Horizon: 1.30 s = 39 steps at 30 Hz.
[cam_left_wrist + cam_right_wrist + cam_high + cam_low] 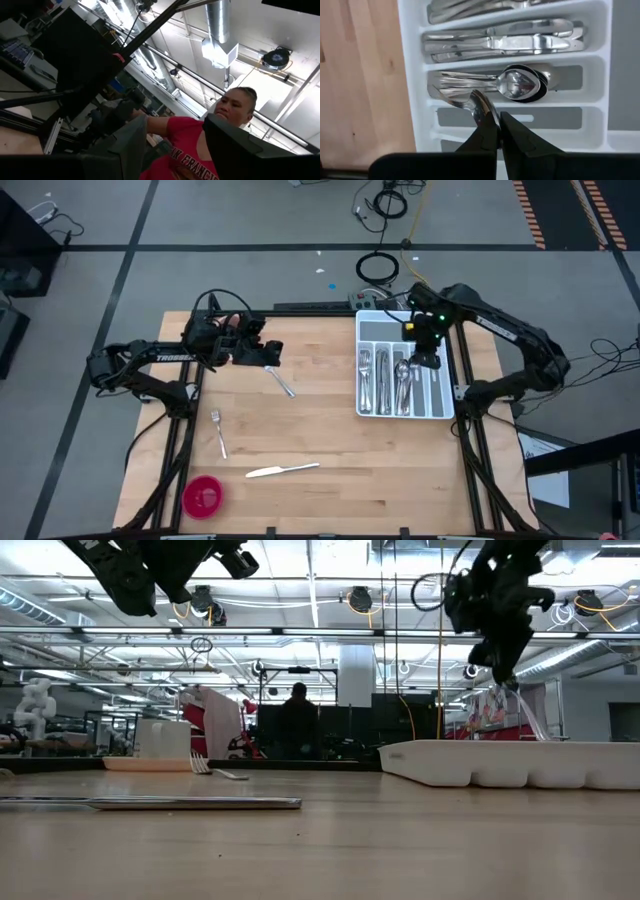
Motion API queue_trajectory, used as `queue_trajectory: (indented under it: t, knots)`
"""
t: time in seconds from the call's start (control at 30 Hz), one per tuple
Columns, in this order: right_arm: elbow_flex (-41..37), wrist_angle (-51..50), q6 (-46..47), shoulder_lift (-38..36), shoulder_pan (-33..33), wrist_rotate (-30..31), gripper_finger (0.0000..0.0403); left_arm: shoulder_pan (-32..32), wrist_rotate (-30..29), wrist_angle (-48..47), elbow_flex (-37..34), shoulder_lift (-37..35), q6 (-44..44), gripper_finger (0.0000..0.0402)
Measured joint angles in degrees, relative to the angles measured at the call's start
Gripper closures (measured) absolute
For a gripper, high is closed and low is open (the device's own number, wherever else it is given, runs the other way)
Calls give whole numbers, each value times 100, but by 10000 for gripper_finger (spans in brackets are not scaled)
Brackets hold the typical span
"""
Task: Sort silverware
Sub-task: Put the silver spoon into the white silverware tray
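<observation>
While the right gripper [496,131] is pinching a spoon [479,106] over the tray [415,75]'s spoon compartment, the left gripper [262,353] is waiting half open, empty; next: release into that slot.

The left arm [150,358] carries white lettering reading "TROSSEN". A person's red shirt [187,150], beyond the left pincer, reads "FRANCIS", partly hidden.
</observation>
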Motion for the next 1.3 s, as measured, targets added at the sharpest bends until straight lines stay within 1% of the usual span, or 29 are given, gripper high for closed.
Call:
queue_trajectory:
  t: [0.13,0.27,0.43,0.6,0.93,1.3]
  knots:
    - [2,36,-245,395,-145,-30,403,1,-2,0,0,0,-1,201]
    - [2,281,-394,698,-264,-289,403,0,-4,0,0,-1,-1,201]
    - [2,430,-570,1003,-300,-319,403,1,-2,0,0,0,-1,201]
    - [2,596,-655,1255,-414,-567,403,0,2,0,2,-1,-2,201]
    - [4,548,-925,1874,-636,-615,403,1,30,0,2,-1,-10,201]
    - [4,532,-1116,2499,-640,-600,403,1,107,0,2,0,-10,201]
